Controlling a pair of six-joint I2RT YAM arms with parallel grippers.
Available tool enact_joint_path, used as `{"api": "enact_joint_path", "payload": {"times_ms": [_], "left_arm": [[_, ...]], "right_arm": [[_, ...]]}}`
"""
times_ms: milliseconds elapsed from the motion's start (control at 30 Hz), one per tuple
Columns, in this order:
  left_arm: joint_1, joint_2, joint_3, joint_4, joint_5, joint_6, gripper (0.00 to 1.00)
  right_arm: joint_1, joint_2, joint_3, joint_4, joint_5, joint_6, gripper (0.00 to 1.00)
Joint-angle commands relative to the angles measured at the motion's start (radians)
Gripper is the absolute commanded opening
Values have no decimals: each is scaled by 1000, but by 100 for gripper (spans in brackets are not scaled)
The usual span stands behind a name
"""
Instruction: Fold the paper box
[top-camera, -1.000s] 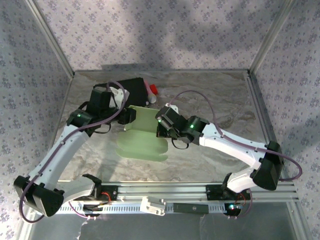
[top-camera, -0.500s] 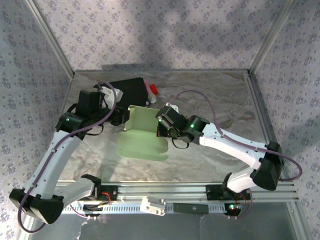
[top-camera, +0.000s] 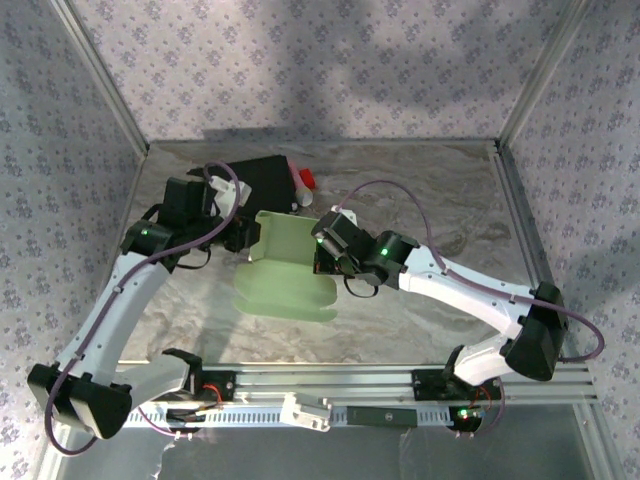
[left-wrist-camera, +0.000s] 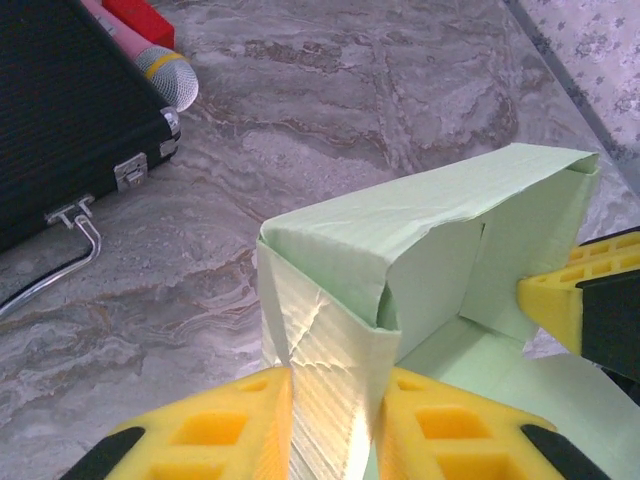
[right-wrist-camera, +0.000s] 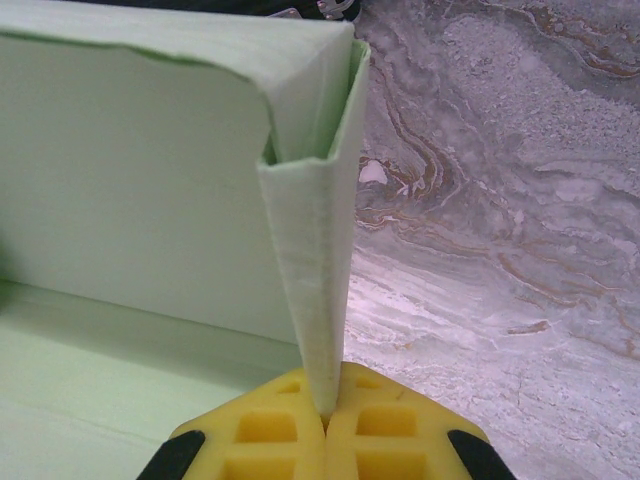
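Two grippers are on the paper box (top-camera: 285, 265), which sits mid-table, a bit left of centre. Its rounded front flap lies flat toward the near rail. The left gripper (top-camera: 250, 235) is clamped on the folded-up left side wall, with a yellow pad pressed on each face in the left wrist view (left-wrist-camera: 335, 385). The right gripper (top-camera: 318, 255) is pinched tight on the thin right wall edge (right-wrist-camera: 325, 400).

Room is tight on the far-left side. The black case (top-camera: 265, 180) sits just behind the left gripper, with a pink microphone (left-wrist-camera: 165, 75) and a small red item (top-camera: 305, 180) beside it. The marble table (top-camera: 430, 200) is wide open to the right, all the way to the frame rails.

Versus a second ago, the left elbow has swung outward and the left jaws have narrowed onto the wall. That wall now stands more upright. The right arm hasn't budged.
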Motion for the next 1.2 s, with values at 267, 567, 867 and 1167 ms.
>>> {"api": "enact_joint_path", "payload": {"times_ms": [267, 567, 867, 1167], "left_arm": [[57, -5, -5, 29, 170, 30, 31], [110, 30, -15, 30, 304, 42, 26], [110, 19, -31, 49, 282, 28, 17], [-40, -5, -51, 71, -15, 11, 1]], "right_arm": [[-1, -6, 23, -7, -8, -11, 0], [0, -6, 25, -2, -11, -12, 0], [3, -2, 28, -2, -9, -11, 0], [14, 8, 44, -2, -6, -14, 0]]}}
